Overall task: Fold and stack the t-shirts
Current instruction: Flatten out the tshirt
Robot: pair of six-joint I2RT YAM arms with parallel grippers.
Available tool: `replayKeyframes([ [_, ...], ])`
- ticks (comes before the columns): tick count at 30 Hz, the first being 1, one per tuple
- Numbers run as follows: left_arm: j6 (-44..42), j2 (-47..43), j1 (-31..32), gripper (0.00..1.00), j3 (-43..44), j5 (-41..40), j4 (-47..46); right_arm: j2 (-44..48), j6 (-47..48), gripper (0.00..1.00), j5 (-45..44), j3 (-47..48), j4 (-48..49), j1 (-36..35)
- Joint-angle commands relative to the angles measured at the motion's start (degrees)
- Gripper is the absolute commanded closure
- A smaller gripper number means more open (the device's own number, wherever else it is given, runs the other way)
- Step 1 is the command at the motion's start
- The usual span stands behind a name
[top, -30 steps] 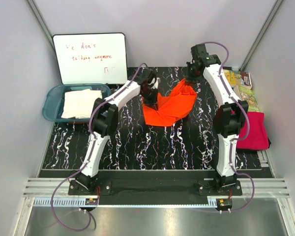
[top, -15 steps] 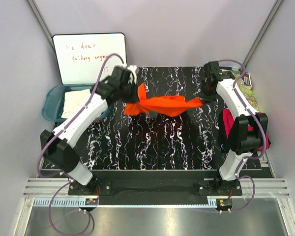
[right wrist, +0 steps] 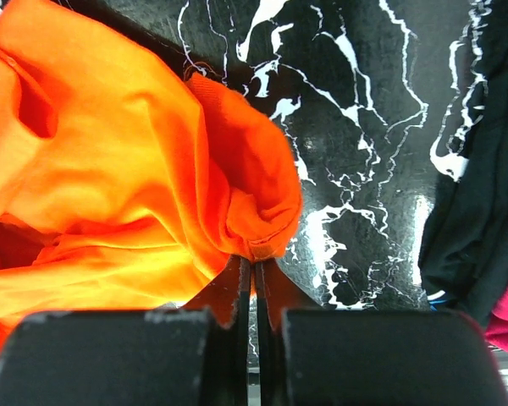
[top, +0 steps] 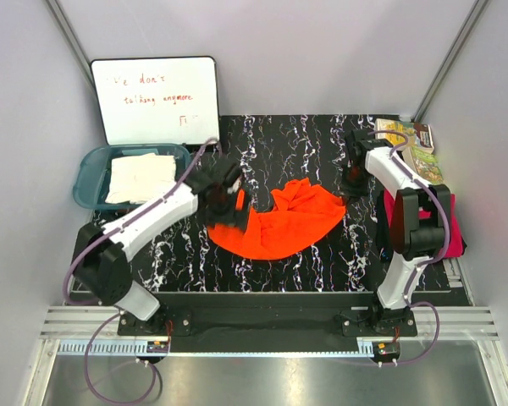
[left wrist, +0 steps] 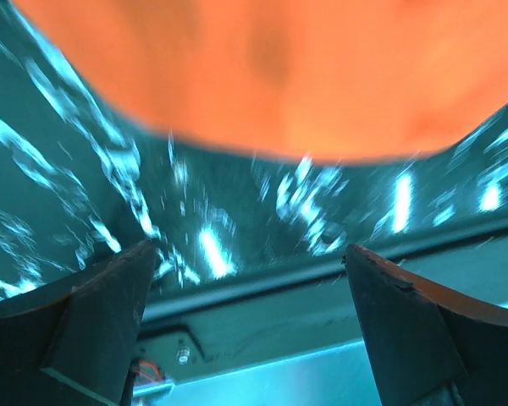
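Note:
The bright orange t-shirt (top: 279, 224) lies loosely spread and rumpled on the black marbled mat (top: 271, 266). My left gripper (top: 224, 203) hovers at the shirt's left edge. In the left wrist view it (left wrist: 250, 249) is open with nothing between its fingers, and blurred orange cloth (left wrist: 271, 76) fills the top. My right gripper (right wrist: 254, 262) is shut on a bunched hem corner of the orange t-shirt (right wrist: 127, 186), at the shirt's right end (top: 350, 186). A magenta-pink t-shirt (top: 442, 224) lies at the right edge. A cream-white t-shirt (top: 140, 176) rests in the tub.
A teal plastic tub (top: 89, 173) stands at the back left beside a whiteboard (top: 157, 100). Colourful booklets (top: 413, 145) lie at the back right. Grey walls close in both sides. A metal rail (top: 271, 326) runs along the near edge.
The orange shirt, stretched in the air between both grippers, has come down onto the mat. My left gripper has opened, let go of it and swung nearer. The right gripper has lowered, still gripping.

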State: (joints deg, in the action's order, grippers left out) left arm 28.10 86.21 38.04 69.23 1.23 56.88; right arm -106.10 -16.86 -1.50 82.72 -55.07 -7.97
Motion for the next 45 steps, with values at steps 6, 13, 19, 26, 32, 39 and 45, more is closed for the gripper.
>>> replayKeyframes([
  [6, -4.0, 27.8, -5.1, 0.01, 29.4, -4.8, -3.3, -4.1, 0.0, 1.00, 3.7, 3.0, 2.6, 0.1],
  [13, -4.1, 46.0, -8.2, 0.04, 49.4, -6.0, 5.4, -4.7, -0.8, 1.00, 4.0, 3.5, 3.1, 0.0],
  [19, -2.6, 46.7, -10.1, 0.26, 45.4, -7.4, 6.5, -4.3, -0.7, 1.00, 3.7, 2.7, 3.2, 0.0],
  [26, -2.4, 46.7, -10.4, 1.00, 43.4, -8.6, 6.6, -4.2, -0.9, 0.93, 4.0, 4.7, 2.5, 0.0],
  [32, -2.3, 37.3, -11.1, 1.00, 44.3, -12.0, 7.4, 0.4, 0.3, 0.30, 3.4, 6.1, 0.1, 0.0],
  [39, -2.1, 25.3, -11.0, 1.00, 36.1, -11.2, 8.9, 4.4, 0.6, 0.11, 7.5, 9.1, 1.1, -0.5],
  [45, -0.3, 16.5, -10.9, 1.00, 23.9, -10.5, 9.1, -4.3, 0.1, 0.14, 11.6, 15.1, 3.7, -4.5],
])
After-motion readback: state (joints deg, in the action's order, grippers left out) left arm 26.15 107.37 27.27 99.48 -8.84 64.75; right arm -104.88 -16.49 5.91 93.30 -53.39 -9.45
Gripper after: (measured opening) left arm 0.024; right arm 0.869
